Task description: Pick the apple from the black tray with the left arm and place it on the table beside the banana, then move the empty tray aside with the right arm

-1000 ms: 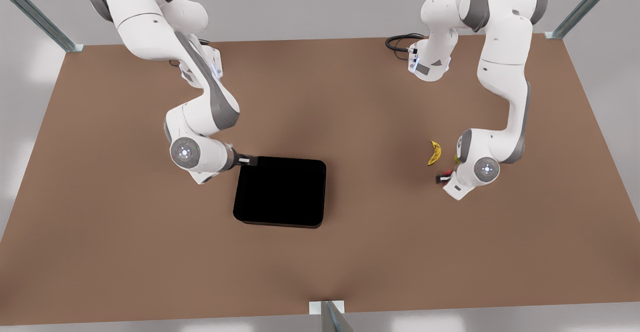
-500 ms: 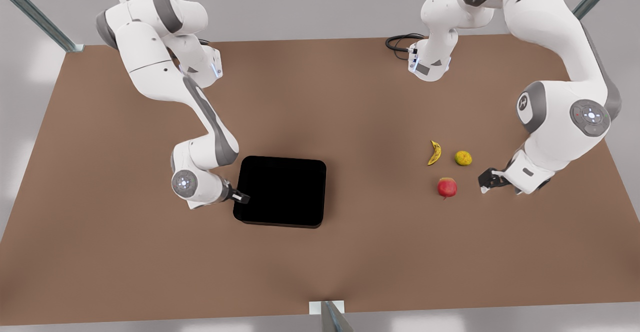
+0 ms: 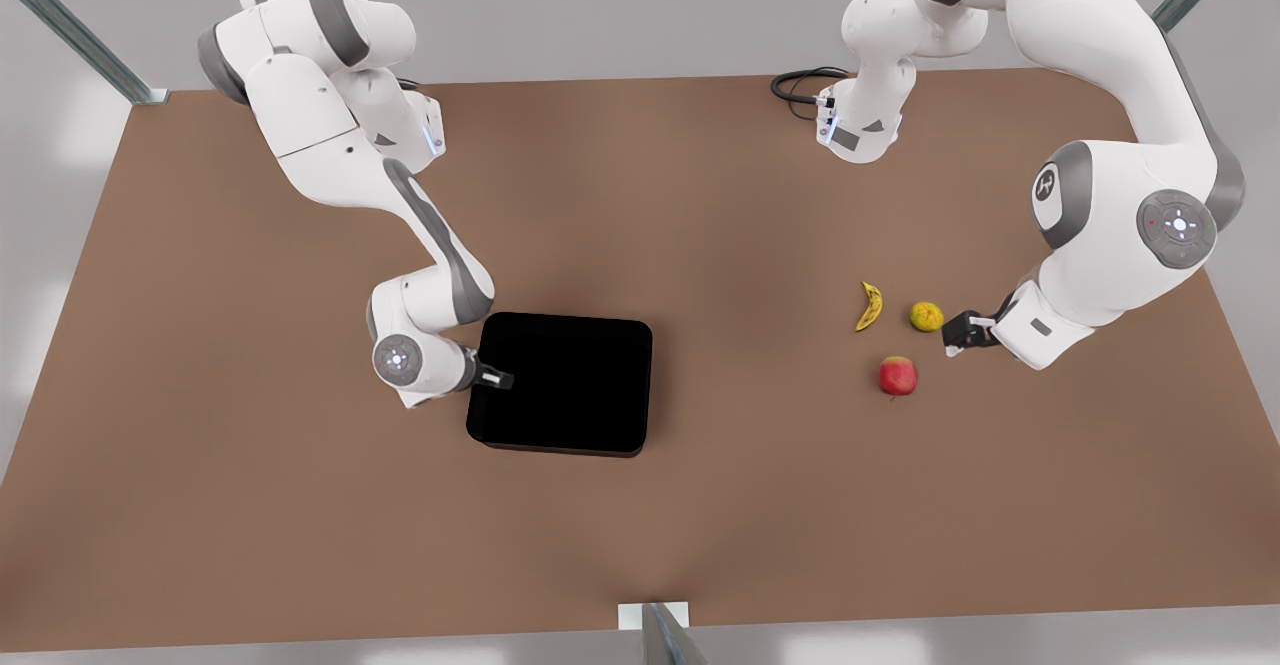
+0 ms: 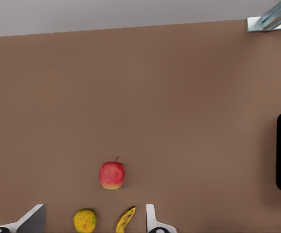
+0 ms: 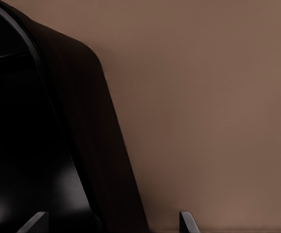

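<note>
The red apple (image 3: 897, 376) (image 4: 112, 175) lies on the brown table (image 3: 700, 205), just nearer the camera than the spotted yellow banana (image 3: 871, 306) (image 4: 126, 221). My left gripper (image 3: 955, 333) (image 4: 95, 208) hovers open and empty on the front view's right, beside the fruit and apart from the apple. The black tray (image 3: 562, 382) (image 5: 43, 145) sits at mid-table with nothing in it. My right gripper (image 3: 497, 379) (image 5: 112, 213) is open at the tray's edge on the front view's left, its fingers either side of the rim.
A yellow-green round fruit (image 3: 926, 316) (image 4: 85, 221) rests between the banana and the left gripper. A black cable (image 3: 800, 85) coils at the table's back edge. A metal post (image 3: 655, 635) stands at the front edge. Bare tabletop surrounds the tray.
The left gripper let go of the apple, drew back to the front view's right and now sits near the yellow-green fruit. The right gripper slid along the tray's edge; the tray stayed put.
</note>
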{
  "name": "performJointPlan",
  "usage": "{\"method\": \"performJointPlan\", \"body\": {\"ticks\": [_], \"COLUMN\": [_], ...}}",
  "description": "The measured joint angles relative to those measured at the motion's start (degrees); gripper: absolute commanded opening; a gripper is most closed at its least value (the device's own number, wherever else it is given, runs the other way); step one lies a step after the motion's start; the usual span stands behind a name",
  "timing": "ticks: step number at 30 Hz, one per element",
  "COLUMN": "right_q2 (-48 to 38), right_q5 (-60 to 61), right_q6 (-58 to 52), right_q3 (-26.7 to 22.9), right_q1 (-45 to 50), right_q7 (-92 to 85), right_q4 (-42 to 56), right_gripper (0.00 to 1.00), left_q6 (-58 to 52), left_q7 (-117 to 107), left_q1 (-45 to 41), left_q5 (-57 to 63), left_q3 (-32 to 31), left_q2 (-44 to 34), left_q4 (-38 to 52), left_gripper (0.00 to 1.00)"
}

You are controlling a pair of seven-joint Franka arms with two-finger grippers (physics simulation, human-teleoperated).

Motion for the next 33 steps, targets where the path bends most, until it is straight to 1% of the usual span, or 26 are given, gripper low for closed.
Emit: {"method": "performJointPlan", "body": {"ticks": [1,2,4,6,7,8,10,16,20,22,24,26,28,30,33], "right_q2": [0.06,0.13,0.21,0.25,0.23,0.18,0.07,-0.47,-2.36,-4.33,-7.66,-9.37,-9.31,-6.20,0.66], "right_q5": [0.01,0.01,0.13,0.26,0.34,0.43,0.45,0.60,0.85,0.96,1.07,1.14,1.16,1.09,1.07], "right_q6": [0.04,0.07,0.11,0.12,0.07,0.02,-0.10,-0.50,-2.03,-4.03,-7.48,-12.55,-16.79,-19.74,-21.83], "right_q3": [0.01,0.02,0.02,0.02,0.09,0.17,0.24,0.28,0.27,-0.83,-4.60,-10.71,-16.85,-21.90,-25.33], "right_q1": [0.00,0.04,0.07,0.08,0.07,0.07,0.09,0.08,0.06,0.02,-0.04,-0.07,-0.20,-0.61,-1.82], "right_q7": [-0.31,-0.60,-1.14,-1.63,-1.89,-2.17,-2.62,-3.83,-4.73,-5.55,-7.18,-10.03,-13.95,-18.60,-25.97], "right_q4": [-0.23,-0.37,-0.48,-0.51,-0.48,-0.45,-0.40,0.01,0.89,2.94,5.33,9.42,11.86,15.29,22.02], "right_gripper": [0.98,0.92,0.72,0.57,0.44,0.37,0.30,0.15,0.12,0.12,0.12,0.11,0.10,0.10,0.10], "left_q6": [-0.11,-0.20,-0.34,-0.44,-0.48,-0.51,-0.55,-0.63,-0.66,-0.67,-0.65,-0.48,1.50,3.34,5.17], "left_q7": [-0.09,-0.18,-0.34,-0.48,-0.55,-0.61,-0.72,-1.00,-1.14,-1.20,-1.25,-1.25,-1.08,-0.66,0.19], "left_q1": [0.01,0.00,-0.08,-0.08,-0.07,-0.09,-0.10,-0.17,-0.17,-0.18,-0.17,-0.10,-0.14,-0.02,0.03], "left_q5": [0.01,0.02,0.04,0.05,0.08,0.09,0.12,0.14,0.14,0.14,0.15,0.10,0.06,0.48,1.89], "left_q3": [-0.01,-0.05,-0.03,-0.01,-0.04,-0.03,-0.03,-0.03,-0.05,-0.04,-0.08,-0.47,-1.11,-1.26,-1.37], "left_q2": [0.00,0.00,0.00,-0.04,-0.06,-0.08,-0.09,-0.18,-0.38,-0.50,-0.76,-1.18,-4.78,-5.96,-5.57], "left_q4": [0.00,0.03,0.02,0.04,0.03,0.06,0.08,0.08,0.09,0.09,0.09,0.07,-5.15,-7.25,-7.20], "left_gripper": [1.00,1.00,1.00,1.00,1.00,1.00,1.00,1.00,1.00,1.00,1.00,1.00,1.00,1.00,1.00]}}
